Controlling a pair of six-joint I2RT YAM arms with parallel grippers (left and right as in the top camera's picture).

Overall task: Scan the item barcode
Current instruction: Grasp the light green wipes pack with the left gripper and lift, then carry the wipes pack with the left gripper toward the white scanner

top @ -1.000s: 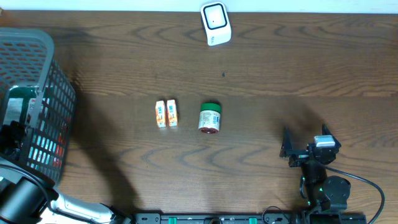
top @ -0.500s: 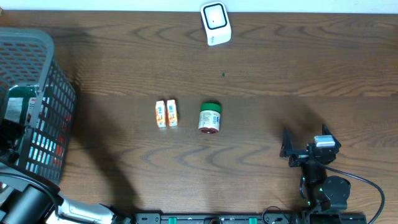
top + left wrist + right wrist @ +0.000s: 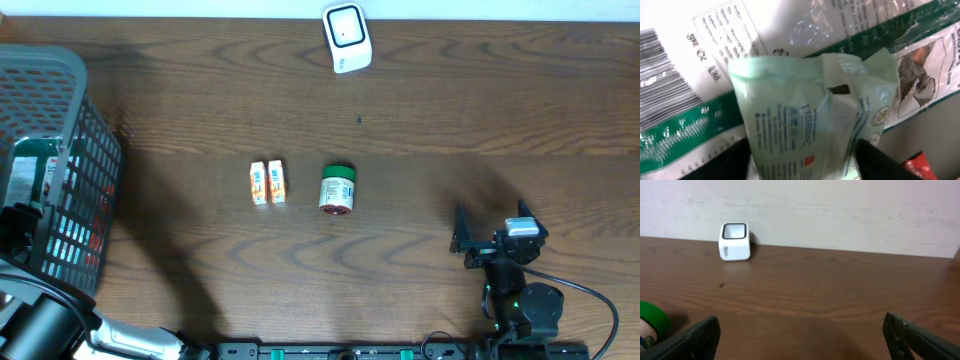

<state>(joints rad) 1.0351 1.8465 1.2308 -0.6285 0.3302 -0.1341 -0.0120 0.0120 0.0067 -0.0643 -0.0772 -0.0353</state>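
Pale green crinkled plastic pouch [image 3: 805, 125] lies in grey mesh basket [image 3: 50, 62], nine o'clock on the worktop [image 3: 420, 110], atop white-and-green bag [image 3: 685, 130]. Left fingers [image 3: 725, 162] straddle it; clamped or not, cannot tell. Right fingers [image 3: 690, 337] spread, empty. Risk: slack film slips, or lower bag gets pinched.

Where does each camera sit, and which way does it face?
Overhead: above the table, looking straight down at basket, scanner, jar; left arm and right arm show at bottom.
Left wrist: inside the basket, close on a green packet between its dark fingers.
Right wrist: low over the table, facing the back wall; open fingers at bottom corners.
Shared: overhead and right wrist both show scanner and jar.
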